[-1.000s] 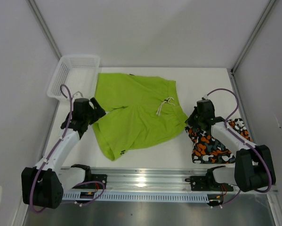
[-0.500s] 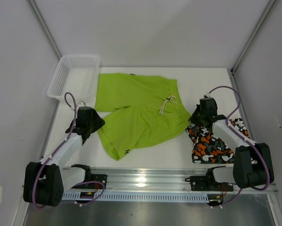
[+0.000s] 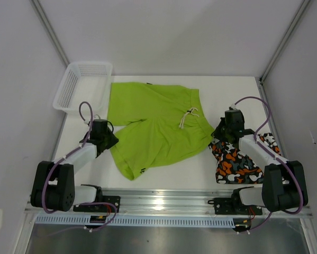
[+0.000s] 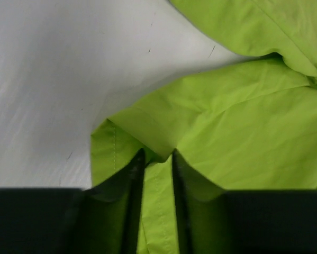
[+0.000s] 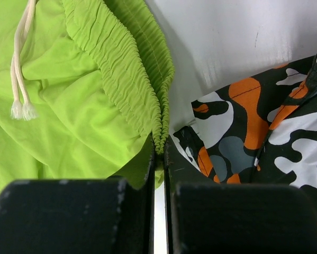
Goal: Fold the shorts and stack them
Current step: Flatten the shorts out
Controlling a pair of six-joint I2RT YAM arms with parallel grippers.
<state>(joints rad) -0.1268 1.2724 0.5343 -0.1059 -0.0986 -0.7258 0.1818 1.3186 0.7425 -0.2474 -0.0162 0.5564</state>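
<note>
we saw the lime green shorts [image 3: 158, 124] spread flat in the middle of the table [image 3: 169, 172], with the camouflage shorts [image 3: 235, 161] bunched just beside them at the right. the left gripper [image 4: 157, 157] stood narrow, closing around a fold of the green leg hem. the right gripper [image 5: 159, 149] was clamped tight on the green elastic waistband.

No lettering, brand, number or sign can be read in any view. The lime green shorts [image 3: 153, 127] carry a small dark tag [image 3: 146, 83] at their far edge and a second tag [image 3: 141, 170] at the near hem. Both are too small for any print on them to be made out.
</note>
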